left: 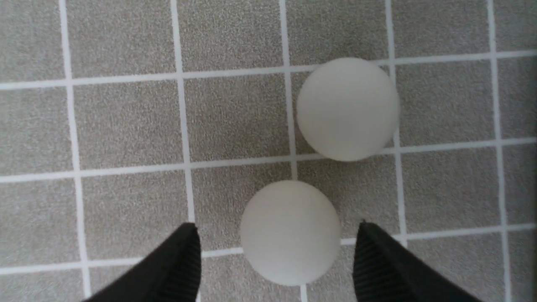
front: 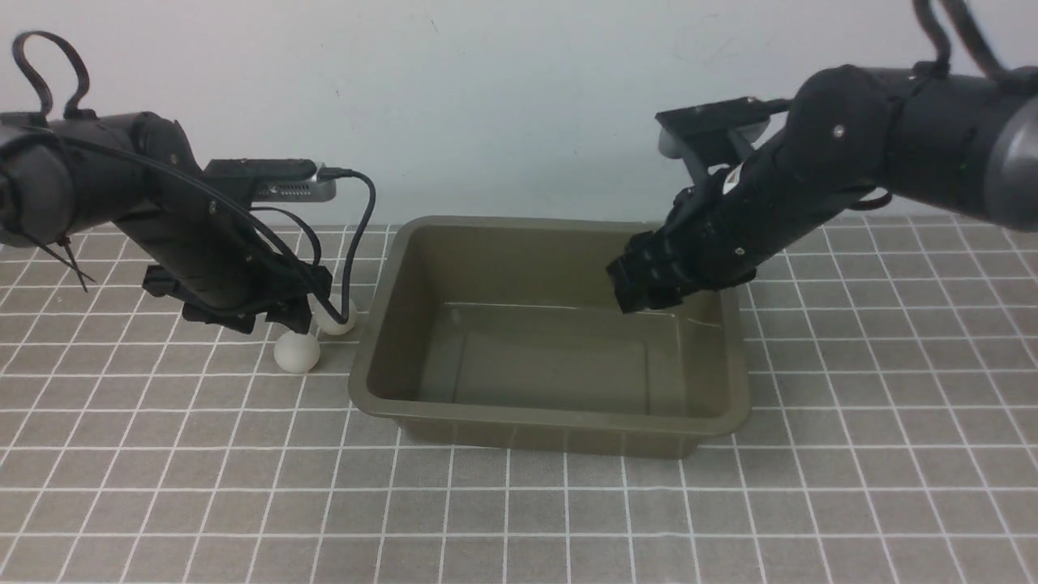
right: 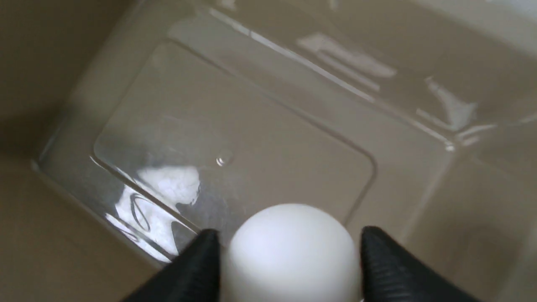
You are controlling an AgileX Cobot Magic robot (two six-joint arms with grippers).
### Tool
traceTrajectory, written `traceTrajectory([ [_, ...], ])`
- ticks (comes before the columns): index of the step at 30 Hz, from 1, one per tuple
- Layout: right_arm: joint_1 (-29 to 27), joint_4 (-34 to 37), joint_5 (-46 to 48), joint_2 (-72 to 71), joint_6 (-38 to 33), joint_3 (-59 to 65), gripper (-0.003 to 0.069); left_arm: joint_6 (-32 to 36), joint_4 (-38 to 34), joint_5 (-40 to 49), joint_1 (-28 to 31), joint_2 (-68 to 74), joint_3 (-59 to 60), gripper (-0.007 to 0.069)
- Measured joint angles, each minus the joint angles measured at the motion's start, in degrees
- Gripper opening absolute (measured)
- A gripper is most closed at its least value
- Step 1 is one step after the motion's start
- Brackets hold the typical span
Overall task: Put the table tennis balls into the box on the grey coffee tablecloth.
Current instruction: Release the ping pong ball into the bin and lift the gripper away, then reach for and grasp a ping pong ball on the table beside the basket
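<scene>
Box (front: 551, 423): ball (right: 291, 256) between right end effector (right: 289, 237) fingers (right: 195, 270), above floor.

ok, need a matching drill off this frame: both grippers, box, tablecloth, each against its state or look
Column one:
1. left gripper
2. right gripper
3. box
4. tablecloth

Column two:
a. olive-grey, glossy inside
b. fingers on either side of the lifted ball, above the tub's floor
c. open, above a ball, not yet around it
d. grey-brown with a white grid; two loose balls lie on it

Pairs: 1-c, 2-b, 3-a, 4-d
</scene>
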Motion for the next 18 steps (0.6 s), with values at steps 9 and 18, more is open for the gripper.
traceTrajectory([
  [9, 0.00, -0.19, 6.43, -1.85, -0.12, -4.86, 0.0647, 0.17, 0.12, -3.33, 0.00, 4.94, -0.02, 0.0544],
  [18, 0.00, -10.34, 12.83, -19.59, 1.22, -5.03, 0.0289, 0.23, 2.73, 11.95, 0.00, 4.73, -8.06, 0.0353],
])
